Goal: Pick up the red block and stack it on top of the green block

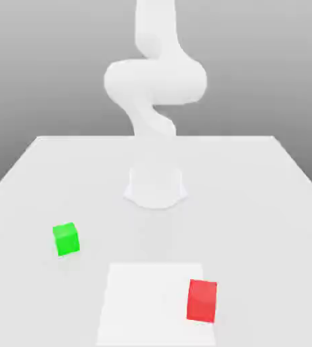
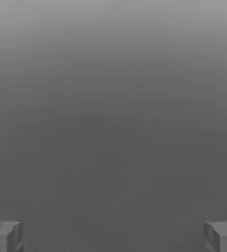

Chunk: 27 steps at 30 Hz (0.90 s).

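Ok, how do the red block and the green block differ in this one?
The red block is red, the green block green. In the exterior view the red one sits over the right edge of the pale patch, while the green one rests beyond the patch, to its left, nearer the arm's base. Both are plain cubes, neither stacked.

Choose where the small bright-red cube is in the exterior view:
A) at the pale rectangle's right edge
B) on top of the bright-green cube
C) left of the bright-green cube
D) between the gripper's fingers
A: the red cube overlaps the right edge of the pale flat rectangle.
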Each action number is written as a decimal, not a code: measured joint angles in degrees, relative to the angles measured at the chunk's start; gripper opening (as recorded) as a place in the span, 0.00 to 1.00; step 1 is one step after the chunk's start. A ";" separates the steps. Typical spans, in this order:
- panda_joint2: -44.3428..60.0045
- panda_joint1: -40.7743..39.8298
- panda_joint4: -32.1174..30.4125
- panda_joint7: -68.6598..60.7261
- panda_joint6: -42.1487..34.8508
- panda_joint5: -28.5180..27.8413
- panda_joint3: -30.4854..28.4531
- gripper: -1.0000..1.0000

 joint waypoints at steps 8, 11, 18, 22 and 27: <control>16.98 -2.06 -5.73 8.04 7.91 -1.85 5.34 0.50; 23.24 -2.33 -7.83 11.15 10.81 -2.75 6.80 0.50; 37.78 -1.55 -12.74 17.89 17.59 -4.14 9.00 0.50; 45.91 -0.24 -15.51 20.61 21.56 -3.41 9.50 0.50; 56.24 1.80 -14.76 24.42 29.51 -7.52 6.75 0.50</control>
